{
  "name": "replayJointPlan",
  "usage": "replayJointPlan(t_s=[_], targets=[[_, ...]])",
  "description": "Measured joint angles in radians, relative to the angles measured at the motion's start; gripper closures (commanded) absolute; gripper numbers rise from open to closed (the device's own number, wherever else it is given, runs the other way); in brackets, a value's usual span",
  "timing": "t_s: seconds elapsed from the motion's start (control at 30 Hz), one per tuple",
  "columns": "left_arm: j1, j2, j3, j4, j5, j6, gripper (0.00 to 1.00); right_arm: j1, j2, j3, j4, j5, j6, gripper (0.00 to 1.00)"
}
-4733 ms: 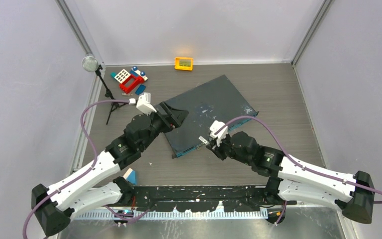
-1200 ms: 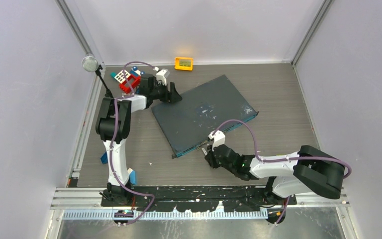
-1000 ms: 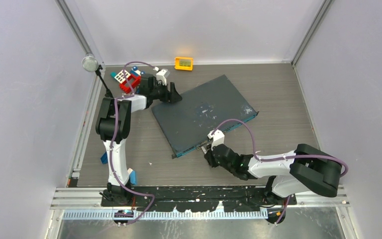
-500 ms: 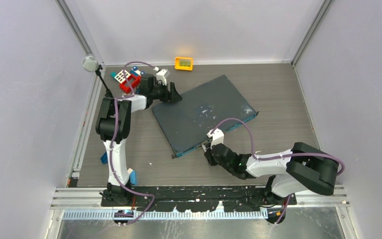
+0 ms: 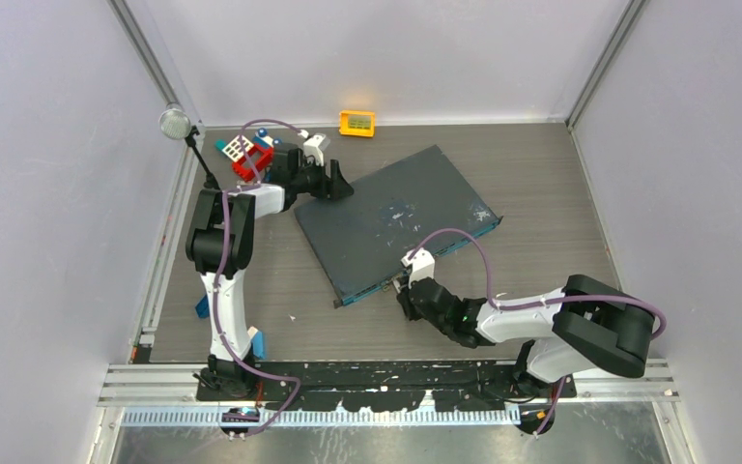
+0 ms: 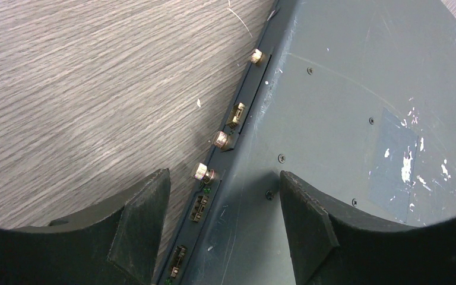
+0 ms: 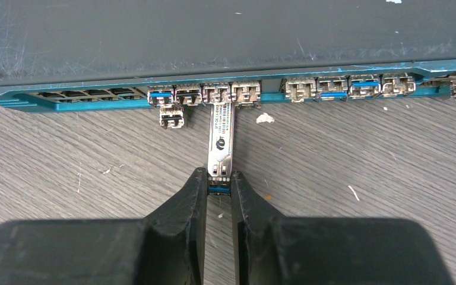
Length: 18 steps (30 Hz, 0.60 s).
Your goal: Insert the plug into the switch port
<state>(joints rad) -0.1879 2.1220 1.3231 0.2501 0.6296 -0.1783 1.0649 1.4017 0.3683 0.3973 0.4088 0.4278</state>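
Touching the switch port (image 7: 217, 94), plug (image 7: 220, 139) sits pinched in right claw (image 7: 218, 183); left claw (image 6: 224, 181) spread.

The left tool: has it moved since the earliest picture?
Yes. The left tool went from the grey box's left corner to its far edge, nearer the orange box.

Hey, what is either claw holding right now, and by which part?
The right claw grips the metal plug by its rear, blue-tabbed end. The left claw stands open over the edge of the switch, holding nothing.
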Motion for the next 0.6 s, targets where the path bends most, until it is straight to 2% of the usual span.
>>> replayJointPlan(t_s=[0.27, 0.6], targets=[[0.000, 0.000, 0.000, 0.000, 0.000, 0.000, 0.32, 0.000, 0.007, -0.001, 0.013, 0.006, 0.010, 1.00], [0.000, 0.000, 0.000, 0.000, 0.001, 0.002, 0.32, 0.002, 0.033, -0.035, 0.124, 0.019, 0.011, 0.99]])
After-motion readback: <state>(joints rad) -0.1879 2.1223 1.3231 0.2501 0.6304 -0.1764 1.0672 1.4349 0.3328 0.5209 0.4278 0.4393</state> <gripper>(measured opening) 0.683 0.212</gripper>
